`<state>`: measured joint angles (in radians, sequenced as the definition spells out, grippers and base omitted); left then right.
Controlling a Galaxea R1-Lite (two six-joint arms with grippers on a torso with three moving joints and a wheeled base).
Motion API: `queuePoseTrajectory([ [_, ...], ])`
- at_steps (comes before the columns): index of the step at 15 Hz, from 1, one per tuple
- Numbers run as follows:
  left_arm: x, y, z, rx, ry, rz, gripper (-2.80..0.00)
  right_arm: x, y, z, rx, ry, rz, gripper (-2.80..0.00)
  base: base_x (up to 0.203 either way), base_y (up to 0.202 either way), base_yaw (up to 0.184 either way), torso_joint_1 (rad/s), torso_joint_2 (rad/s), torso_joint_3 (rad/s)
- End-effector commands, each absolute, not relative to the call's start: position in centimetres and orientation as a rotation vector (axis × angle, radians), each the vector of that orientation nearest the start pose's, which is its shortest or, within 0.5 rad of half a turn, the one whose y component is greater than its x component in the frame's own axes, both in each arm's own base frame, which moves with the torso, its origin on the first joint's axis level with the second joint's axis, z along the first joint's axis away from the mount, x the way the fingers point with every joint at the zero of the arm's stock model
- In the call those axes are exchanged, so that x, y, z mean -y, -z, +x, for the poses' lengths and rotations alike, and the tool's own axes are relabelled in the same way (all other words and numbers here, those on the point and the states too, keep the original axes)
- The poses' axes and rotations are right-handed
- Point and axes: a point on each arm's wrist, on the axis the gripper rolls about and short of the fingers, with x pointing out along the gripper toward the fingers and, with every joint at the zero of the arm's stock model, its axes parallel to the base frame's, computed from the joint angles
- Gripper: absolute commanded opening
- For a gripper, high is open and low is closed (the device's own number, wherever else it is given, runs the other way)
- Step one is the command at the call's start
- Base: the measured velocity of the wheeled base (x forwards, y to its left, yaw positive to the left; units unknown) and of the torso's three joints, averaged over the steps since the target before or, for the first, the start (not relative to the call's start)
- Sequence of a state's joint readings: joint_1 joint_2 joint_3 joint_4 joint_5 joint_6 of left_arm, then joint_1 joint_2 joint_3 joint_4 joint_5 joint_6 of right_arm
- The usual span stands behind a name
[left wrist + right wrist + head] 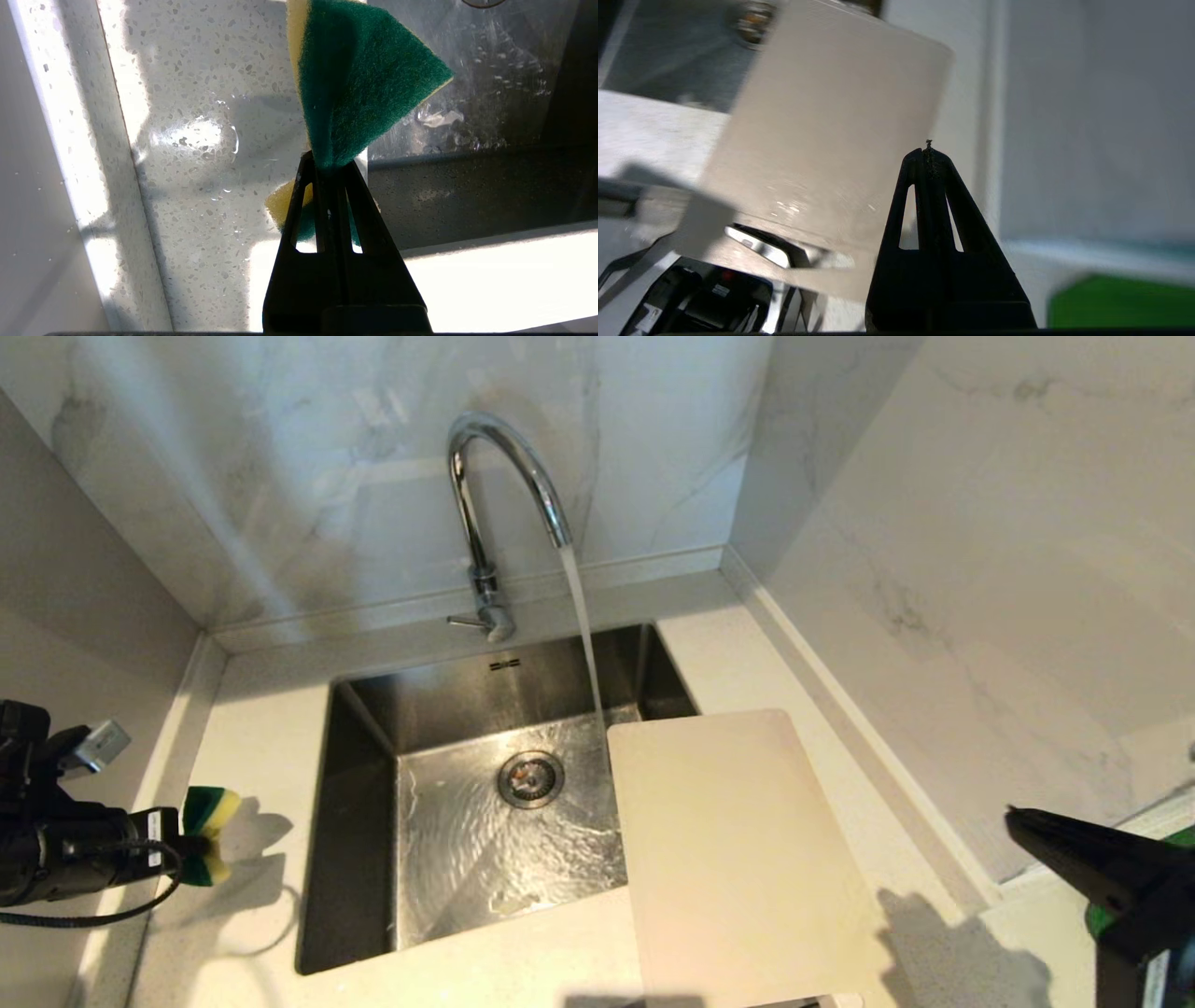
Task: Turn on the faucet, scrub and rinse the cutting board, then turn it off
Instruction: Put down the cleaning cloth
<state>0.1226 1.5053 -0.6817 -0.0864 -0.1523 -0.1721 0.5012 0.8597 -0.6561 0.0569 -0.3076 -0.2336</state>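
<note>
Water runs from the chrome faucet (pixel 485 504) into the steel sink (pixel 364 803). The pale cutting board (pixel 738 859) lies on the counter to the right of the sink, its left edge over the basin; it also fills the right wrist view as the cutting board (pixel 831 130). My left gripper (pixel 187 849) hangs over the counter left of the sink, shut on a yellow and green sponge (pixel 210 835). The sponge (pixel 359 79) sticks out past the left gripper (pixel 329 161). My right gripper (pixel 1013 817) is shut and empty at the far right, above the counter beside the board, also seen as the right gripper (pixel 928 151).
Marble walls close in the counter at the back and on the right (pixel 934 523). A green object (pixel 1120 303) sits at the counter's right end. The sink drain (pixel 530 778) is wet with flowing water.
</note>
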Motion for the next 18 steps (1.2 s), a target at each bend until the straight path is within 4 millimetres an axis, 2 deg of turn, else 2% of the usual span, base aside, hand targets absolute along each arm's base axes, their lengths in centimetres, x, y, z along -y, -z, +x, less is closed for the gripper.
queuePoseTrajectory([
  [1, -2.5, -15.4, 22.8, -0.730, -0.034, -0.267, -2.80, -2.3, -24.7, 6.5, -0.229, -0.005, -0.260, -2.80, 0.000, 0.000, 0.000, 0.000, 0.00, 0.000],
  [7, -2.4, -15.3, 22.9, -0.731, -0.030, -0.269, -2.80, 0.2, -23.9, 3.5, -0.236, 0.253, -0.191, -2.80, 0.000, 0.000, 0.000, 0.000, 0.00, 0.000],
  [10, -2.4, -15.4, 22.9, -0.727, -0.028, -0.267, -2.80, 0.9, -22.0, 1.4, -0.227, 0.336, -0.252, -2.80, 0.000, 0.000, 0.000, 0.000, 0.00, 0.000],
  [14, -2.4, -15.3, 22.6, -0.733, -0.024, -0.271, -2.80, 0.9, -19.6, -1.2, -0.151, 0.237, -0.211, -2.80, 0.000, 0.000, 0.000, 0.000, 0.00, 0.000],
  [18, -2.3, -15.7, 22.4, -0.716, -0.022, -0.270, -2.80, 0.6, -16.5, -1.7, -0.078, 0.166, -0.093, -2.80, 0.000, 0.000, 0.000, 0.000, 0.00, 0.000],
])
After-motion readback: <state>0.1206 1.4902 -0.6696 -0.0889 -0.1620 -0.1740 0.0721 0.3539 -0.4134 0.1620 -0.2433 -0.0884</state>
